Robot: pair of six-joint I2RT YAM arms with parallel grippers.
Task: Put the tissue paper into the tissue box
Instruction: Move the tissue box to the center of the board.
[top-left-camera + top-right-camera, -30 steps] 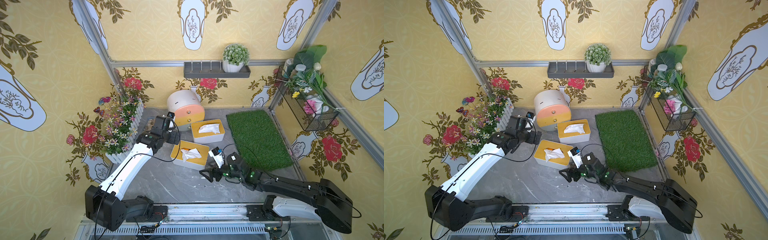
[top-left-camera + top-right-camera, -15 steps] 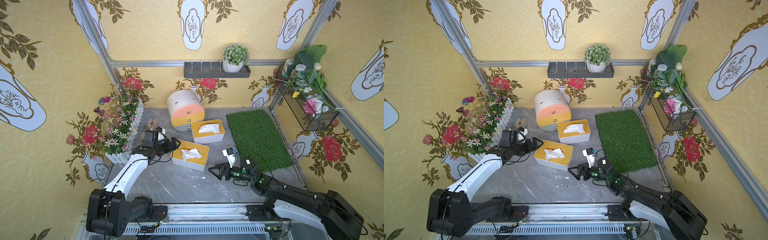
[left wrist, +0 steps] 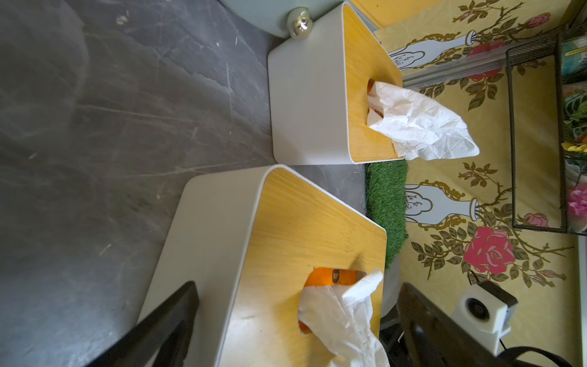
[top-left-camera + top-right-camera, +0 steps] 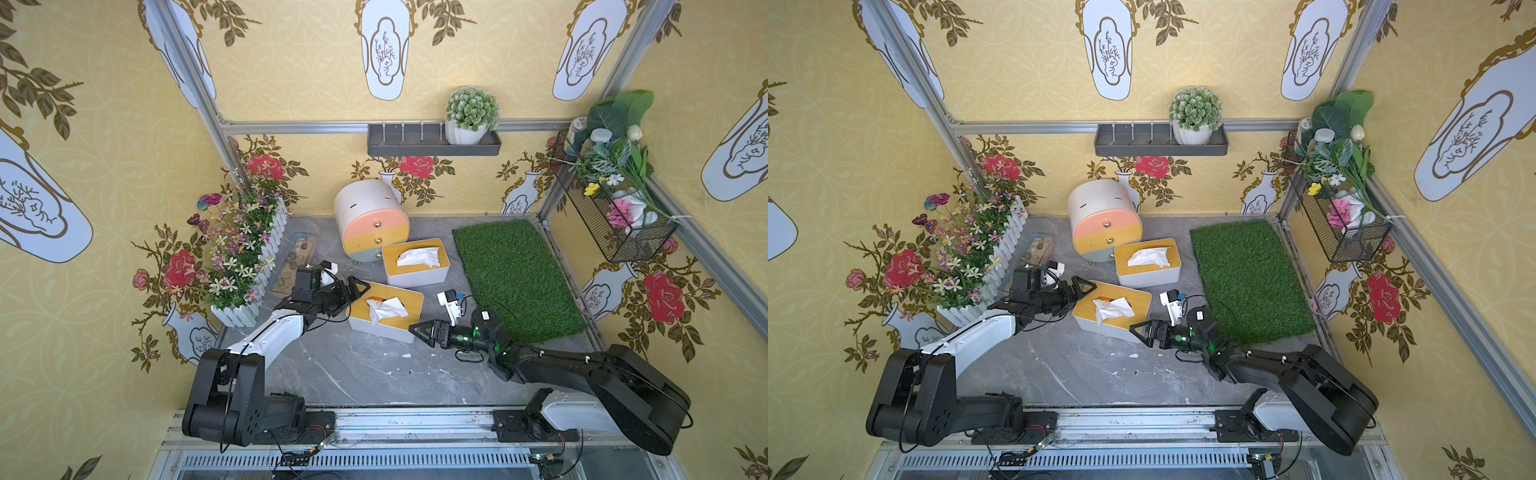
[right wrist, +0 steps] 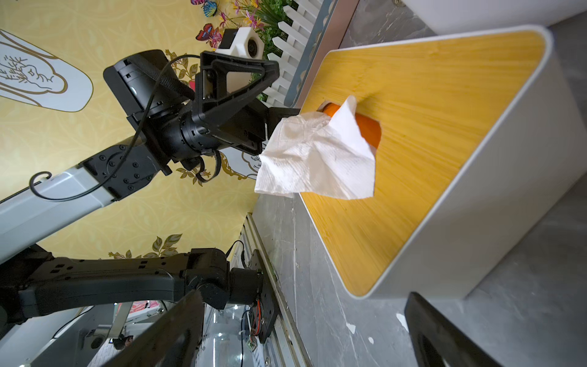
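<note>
Left hand (image 4: 358, 286) and right hand (image 4: 419, 331) now beside tissue box (image 4: 409, 297), both spread; orange packet (image 3: 330, 275) lettering illegible.

Bright, even (edges perhaps blurred)

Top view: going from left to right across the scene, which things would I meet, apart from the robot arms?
In a top view: flower planter → nearer tissue box → grass mat → wire basket on the wall.
</note>
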